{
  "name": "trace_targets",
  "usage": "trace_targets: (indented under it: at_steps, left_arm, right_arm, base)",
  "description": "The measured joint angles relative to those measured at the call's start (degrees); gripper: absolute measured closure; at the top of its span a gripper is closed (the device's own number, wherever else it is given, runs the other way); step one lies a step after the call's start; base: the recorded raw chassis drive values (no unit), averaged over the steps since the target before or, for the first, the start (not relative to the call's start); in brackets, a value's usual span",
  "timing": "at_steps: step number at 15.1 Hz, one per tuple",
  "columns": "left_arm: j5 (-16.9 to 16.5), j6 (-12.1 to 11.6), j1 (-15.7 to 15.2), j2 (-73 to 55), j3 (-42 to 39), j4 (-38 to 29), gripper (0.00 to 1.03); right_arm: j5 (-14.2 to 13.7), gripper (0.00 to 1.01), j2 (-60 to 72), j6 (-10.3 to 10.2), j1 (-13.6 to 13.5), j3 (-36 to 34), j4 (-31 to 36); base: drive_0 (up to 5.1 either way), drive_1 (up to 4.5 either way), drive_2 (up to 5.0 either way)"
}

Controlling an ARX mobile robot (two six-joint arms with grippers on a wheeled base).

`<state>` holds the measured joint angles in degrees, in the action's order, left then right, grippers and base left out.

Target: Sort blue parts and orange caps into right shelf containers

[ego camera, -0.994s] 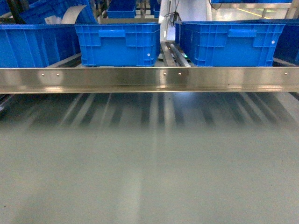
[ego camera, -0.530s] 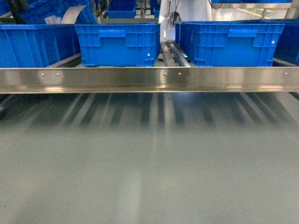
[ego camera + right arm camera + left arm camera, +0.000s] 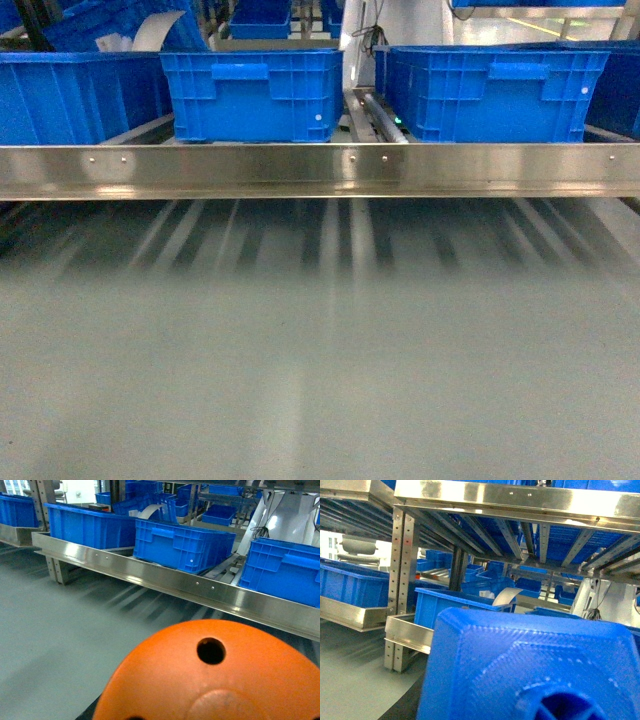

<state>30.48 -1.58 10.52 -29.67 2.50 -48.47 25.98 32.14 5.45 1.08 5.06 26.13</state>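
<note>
A blue part with a textured face and a round recess fills the lower left wrist view, hanging above the floor right in front of the camera. It hides my left gripper's fingers. An orange cap, rounded with small holes, fills the bottom of the right wrist view in the same way and covers my right gripper's fingers. Ahead stands the shelf with its steel front rail. Two right shelf containers sit on it: one blue crate at centre and another crate to its right. Neither gripper shows in the head view.
More blue crates stand at the left of the shelf, one holding a white strip. A steel upright post carries the upper shelf levels. Grey floor lies between me and the rail.
</note>
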Motion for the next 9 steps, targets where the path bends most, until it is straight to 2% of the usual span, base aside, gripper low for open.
trace_targets:
  at_steps: [9]
  left_arm:
    - [0.0, 0.0, 0.0, 0.0, 0.0, 0.0, 0.57]
  right_arm:
    - [0.0, 0.59, 0.0, 0.0, 0.0, 0.0, 0.0]
  base:
    - [0.0, 0.00, 0.0]
